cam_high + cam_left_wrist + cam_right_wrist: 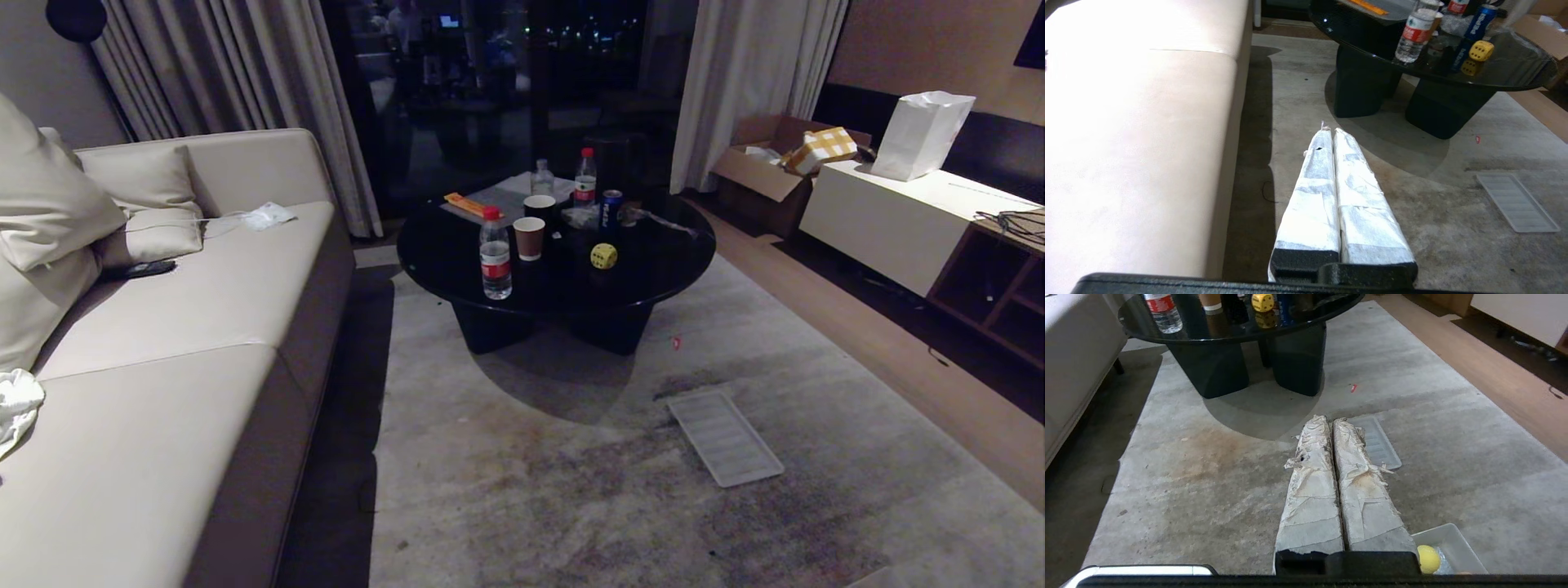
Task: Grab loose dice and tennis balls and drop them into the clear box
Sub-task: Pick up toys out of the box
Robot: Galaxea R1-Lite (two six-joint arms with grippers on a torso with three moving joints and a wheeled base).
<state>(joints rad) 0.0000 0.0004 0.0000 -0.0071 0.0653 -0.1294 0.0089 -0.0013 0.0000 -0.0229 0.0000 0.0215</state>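
Head view: 1 yellow die (603, 256) is seen on the desk (653, 261), far ahead. Left wrist view: the left end effector (1329, 131) is pressed together, empty. Right wrist view: the right end effector (1327, 418) is likewise closed, empty; the box (1457, 543) holding a ball (1428, 559) is just beside it.

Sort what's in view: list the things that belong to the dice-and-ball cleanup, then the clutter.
Belongs to the job:
yellow die on the round black table
clear box on the carpet
tennis ball already in the box

Just lying about:
ribbed lid on the carpet
water bottle
paper cup
blue can
white paper bag
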